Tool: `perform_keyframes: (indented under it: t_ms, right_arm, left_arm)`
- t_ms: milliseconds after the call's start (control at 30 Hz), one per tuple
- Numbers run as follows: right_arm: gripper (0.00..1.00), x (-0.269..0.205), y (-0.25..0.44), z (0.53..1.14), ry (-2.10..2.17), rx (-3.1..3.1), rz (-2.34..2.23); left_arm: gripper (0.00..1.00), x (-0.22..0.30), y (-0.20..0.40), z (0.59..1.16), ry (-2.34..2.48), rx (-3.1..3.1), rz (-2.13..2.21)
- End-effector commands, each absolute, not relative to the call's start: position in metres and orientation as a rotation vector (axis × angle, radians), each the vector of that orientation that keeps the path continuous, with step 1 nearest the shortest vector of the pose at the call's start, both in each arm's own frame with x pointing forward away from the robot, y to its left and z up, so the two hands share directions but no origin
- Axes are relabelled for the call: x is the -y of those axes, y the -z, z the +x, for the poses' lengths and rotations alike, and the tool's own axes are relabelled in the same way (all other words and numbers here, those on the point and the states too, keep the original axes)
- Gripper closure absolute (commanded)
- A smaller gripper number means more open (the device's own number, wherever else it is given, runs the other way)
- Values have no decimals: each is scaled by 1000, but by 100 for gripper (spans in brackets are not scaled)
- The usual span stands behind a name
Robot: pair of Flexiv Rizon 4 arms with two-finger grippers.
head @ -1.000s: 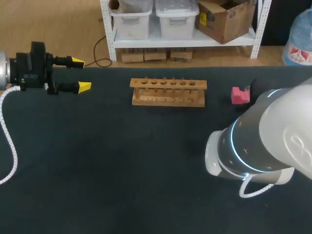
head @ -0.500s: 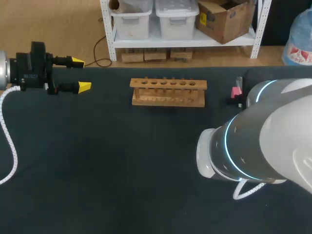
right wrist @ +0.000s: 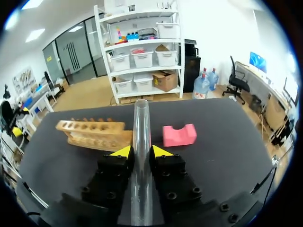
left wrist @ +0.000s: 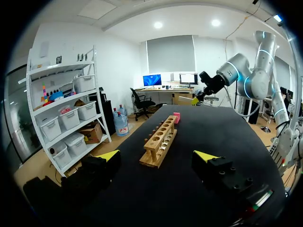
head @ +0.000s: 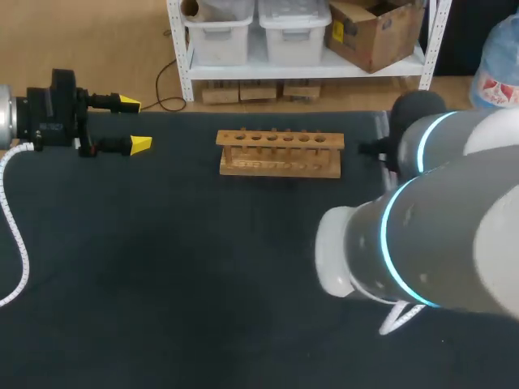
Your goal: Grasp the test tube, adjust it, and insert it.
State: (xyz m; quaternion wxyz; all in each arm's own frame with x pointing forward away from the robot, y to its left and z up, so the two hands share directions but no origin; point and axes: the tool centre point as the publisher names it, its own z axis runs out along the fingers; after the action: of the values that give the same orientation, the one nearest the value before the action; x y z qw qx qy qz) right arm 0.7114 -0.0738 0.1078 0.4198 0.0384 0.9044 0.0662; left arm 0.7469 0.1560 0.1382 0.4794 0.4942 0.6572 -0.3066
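the test tube (right wrist: 141, 123) is pinched in the right claw (right wrist: 141, 152) above the worktop (right wrist: 227, 142), short of the wooden rack (right wrist: 92, 132). the left claw (head: 134, 124) is seen spread and empty. grasping is judged done; adjusting and inserting are left.

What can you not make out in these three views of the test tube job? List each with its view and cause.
Head view: the pink block is hidden behind the right arm.
Right wrist view: the tube's lower end is out of sight, down in the pincer's body.
Left wrist view: the tube is too small to see.
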Motion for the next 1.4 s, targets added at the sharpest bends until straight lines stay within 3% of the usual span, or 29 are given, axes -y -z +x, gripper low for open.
perform_keyframes:
  t_ms: [33, 367, 1400]
  right_arm:
    - [100, 28, -104, 721, -58, -2266, 171]
    - [100, -21, -96, 714, -2, -2272, 196]
    - [100, -57, -75, 724, -45, -2305, 103]
  left_arm:
    - [0, -157, -137, 746, 746, -1597, 1203]
    - [0, -157, -137, 746, 746, -1597, 1203]
    - [0, -157, -137, 746, 746, -1597, 1203]
